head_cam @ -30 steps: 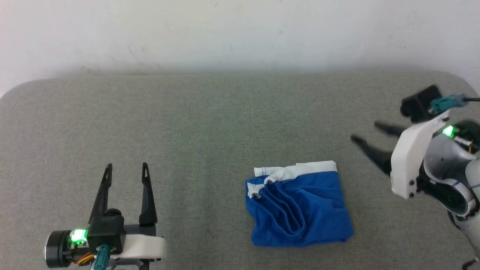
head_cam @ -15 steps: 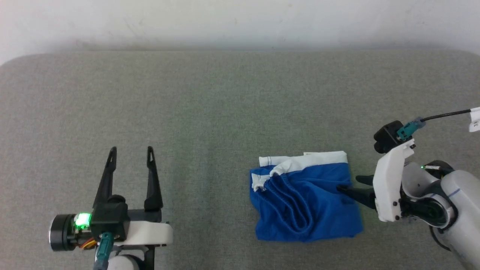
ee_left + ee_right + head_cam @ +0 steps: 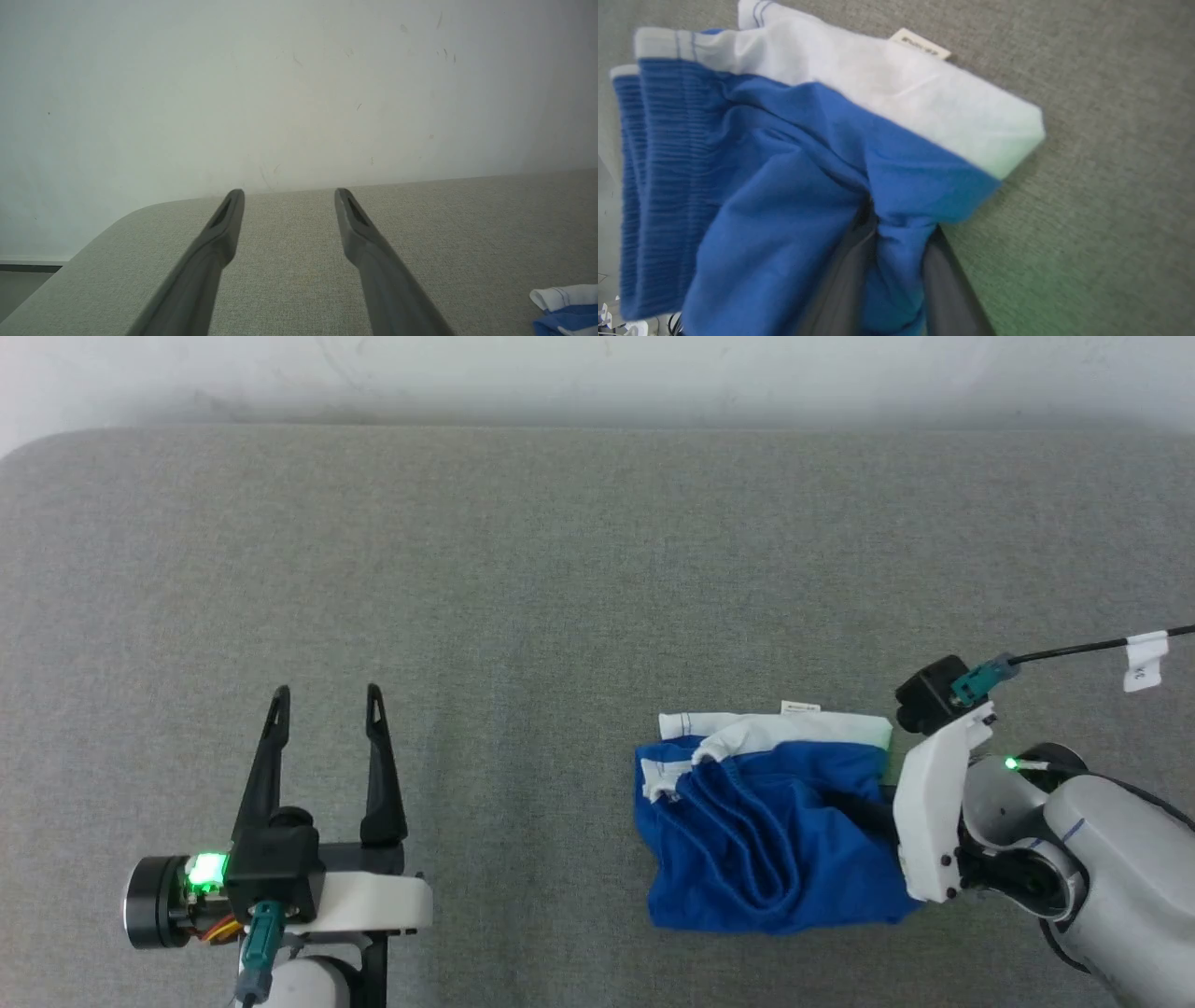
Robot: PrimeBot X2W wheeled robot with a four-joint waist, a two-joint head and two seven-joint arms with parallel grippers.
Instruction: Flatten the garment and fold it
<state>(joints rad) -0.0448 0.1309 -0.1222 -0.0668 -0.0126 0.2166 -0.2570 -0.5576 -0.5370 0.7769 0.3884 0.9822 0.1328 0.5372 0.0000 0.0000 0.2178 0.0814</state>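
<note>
The garment is a crumpled pair of bright blue shorts with a white band and a small label, lying right of centre on the grey table. My right gripper reaches into its right edge from the right. In the right wrist view the two dark fingers pinch a bunched fold of the blue garment between them, with the gripper still closing on it. My left gripper stands open at the lower left, far from the cloth and holding nothing. The left wrist view shows that gripper and a corner of the garment.
A pale wall runs along the table's far edge. The table's rounded far left corner drops to the floor. A black cable with a white tag trails from the right wrist.
The head camera has tilted down. My right gripper has swung in from the far right to the garment's right edge and begun to close on a fold. The left gripper has stayed put.
</note>
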